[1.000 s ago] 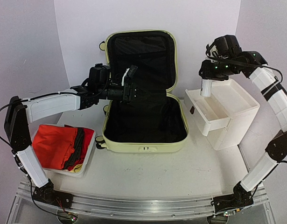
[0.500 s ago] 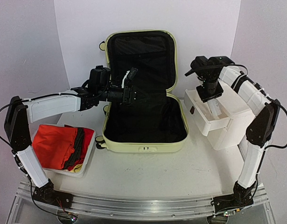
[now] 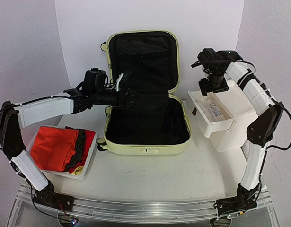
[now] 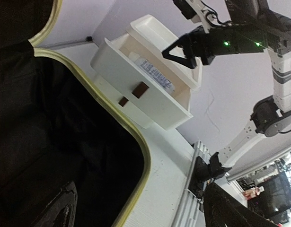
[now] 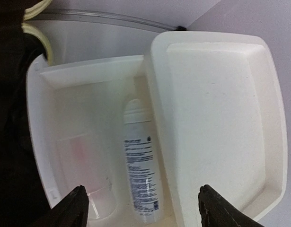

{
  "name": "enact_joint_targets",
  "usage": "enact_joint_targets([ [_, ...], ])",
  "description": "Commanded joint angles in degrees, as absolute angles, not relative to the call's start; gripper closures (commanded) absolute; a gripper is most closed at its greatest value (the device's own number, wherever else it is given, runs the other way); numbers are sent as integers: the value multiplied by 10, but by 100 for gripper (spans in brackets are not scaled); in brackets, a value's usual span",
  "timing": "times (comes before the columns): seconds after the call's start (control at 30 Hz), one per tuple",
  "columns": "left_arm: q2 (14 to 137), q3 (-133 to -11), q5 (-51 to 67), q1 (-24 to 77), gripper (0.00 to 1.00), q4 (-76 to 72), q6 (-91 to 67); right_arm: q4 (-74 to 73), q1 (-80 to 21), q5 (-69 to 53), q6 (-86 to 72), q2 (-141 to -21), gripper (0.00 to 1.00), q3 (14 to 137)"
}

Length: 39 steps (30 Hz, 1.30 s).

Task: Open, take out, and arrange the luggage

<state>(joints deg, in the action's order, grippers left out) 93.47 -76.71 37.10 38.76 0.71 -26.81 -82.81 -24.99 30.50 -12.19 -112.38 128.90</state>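
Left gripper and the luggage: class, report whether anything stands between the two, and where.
Nothing visible does. The left gripper hangs open over the rear left rim of the luggage, with only the black lining of the lower shell below it. The raised lid stands behind the gripper, not between.

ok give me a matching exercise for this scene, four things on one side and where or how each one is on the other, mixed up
Things
1. pale yellow-green hard-shell suitcase
2. white plastic bottle with printed label
3. orange-red folded cloth
4. white plastic drawer box

States
A. lying in a white basket, left of the suitcase
B. its top drawer is pulled out
C. lid standing open, black lining showing
D. lying flat inside the pulled-out drawer

Pairs: 1-C, 2-D, 3-A, 4-B
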Motion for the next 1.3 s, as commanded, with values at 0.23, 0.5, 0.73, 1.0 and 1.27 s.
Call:
enact_joint_targets([
  [0.23,924,-916,-65,379,1,379,-222,-644,-291,-138,-83,-991,52,1112],
  [0.5,928,-907,-124,344,0,449,-308,-645,-325,-11,-129,-1030,79,1064],
  [0.73,936,-901,-128,325,1,450,-318,-659,-317,156,-197,-1075,100,1082],
  [1.0,947,-916,-146,311,1,453,-324,-696,-236,302,-215,-1086,100,1099],
  [1.27,990,-960,-138,309,1,453,-318,-693,-210,364,-207,-1084,100,1089],
])
